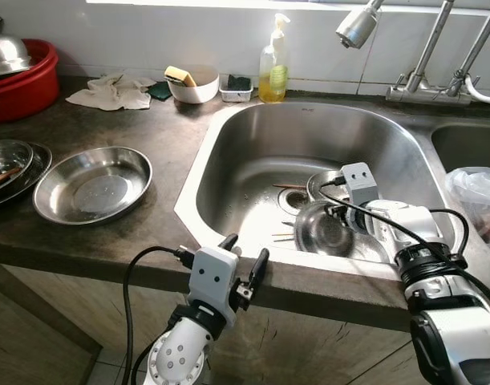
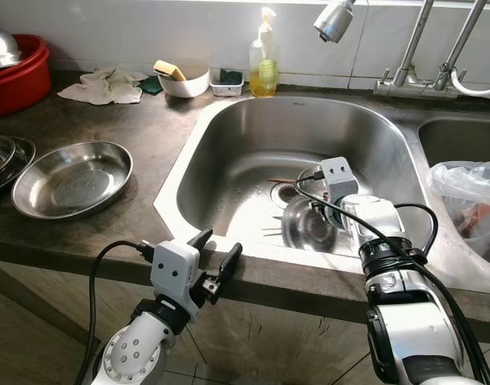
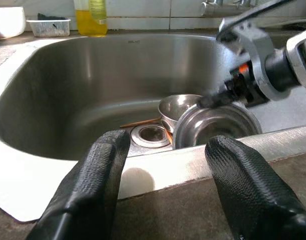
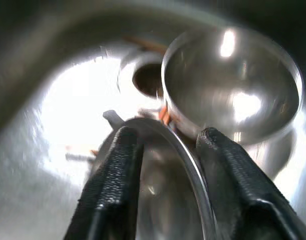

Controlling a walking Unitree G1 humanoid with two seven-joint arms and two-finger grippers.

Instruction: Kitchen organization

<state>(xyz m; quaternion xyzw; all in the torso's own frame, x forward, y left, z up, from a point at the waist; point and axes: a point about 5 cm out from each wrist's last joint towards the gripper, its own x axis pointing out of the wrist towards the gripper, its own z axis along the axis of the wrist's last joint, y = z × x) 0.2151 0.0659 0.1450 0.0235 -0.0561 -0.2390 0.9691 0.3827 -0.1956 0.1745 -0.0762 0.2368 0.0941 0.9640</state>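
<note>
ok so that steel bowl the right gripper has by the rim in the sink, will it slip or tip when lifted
The steel bowl looks rigid, thin and probably light. Its polished, possibly wet rim could slip between the right gripper fingers. Held by one edge, it will likely tilt and hang down.

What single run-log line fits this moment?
right end effector: astride bowl rim, in sink | left end effector: open, idle

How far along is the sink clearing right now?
Done: a steel dish already sits on the counter. In hand: the right claw straddles the rim of a steel bowl in the sink. Left: a second bowl and chopsticks by the drain. The left claw is open at the counter edge.
</note>
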